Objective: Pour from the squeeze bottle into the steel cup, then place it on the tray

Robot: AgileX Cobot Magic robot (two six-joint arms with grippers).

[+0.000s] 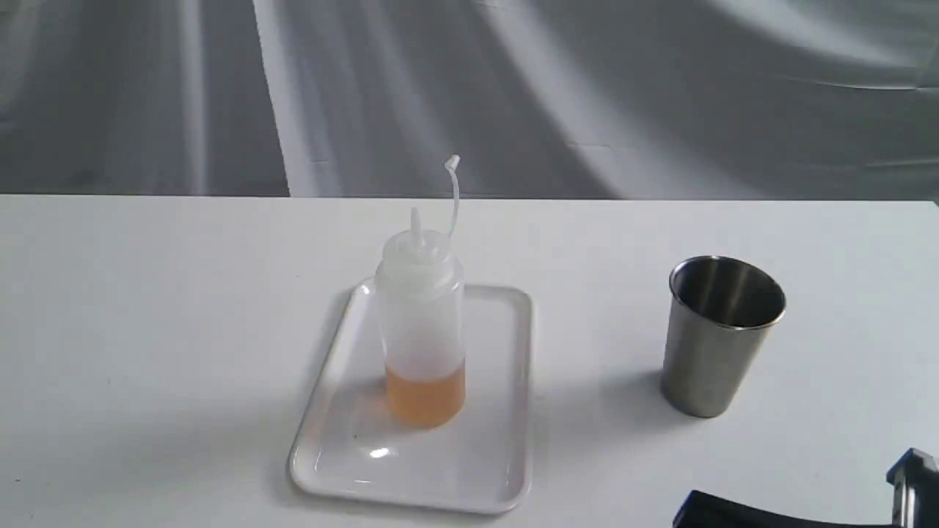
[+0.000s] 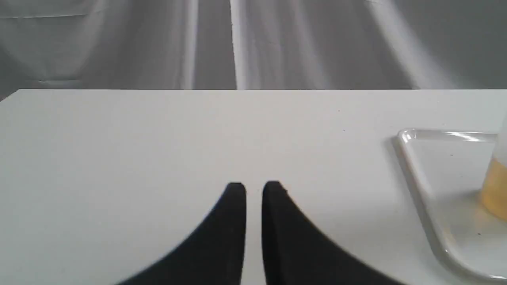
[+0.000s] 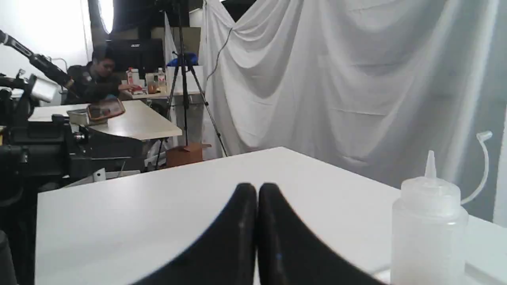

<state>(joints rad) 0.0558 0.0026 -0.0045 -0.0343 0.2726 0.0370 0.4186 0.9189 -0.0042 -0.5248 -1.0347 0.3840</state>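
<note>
At the lower right corner of the exterior view, only a black fragment of the right arm [image 1: 733,517] shows. Beyond it the brushed stainless steel cup [image 1: 717,345] stands upright. Farther off, the translucent white squeeze bottle [image 1: 422,330], with amber liquid low in it and its nozzle uncapped, stands upright on the glossy white rectangular tray [image 1: 345,447]. Whether the cup holds liquid cannot be told.

Left wrist view: the left claw [image 2: 253,188] hangs over the white table [image 2: 119,158], jaws a narrow slit apart and empty. The tray and bottle lie ahead and off to one side, well apart.

Right wrist view: the right claw [image 3: 257,188] has its jaws pressed together on nothing. The bottle stands ahead and to one side, near.

Hazard: jaws this closed cannot straddle the bottle. An approach without opening would probably topple the light, uncapped bottle and spill it, or slide the tray.
</note>
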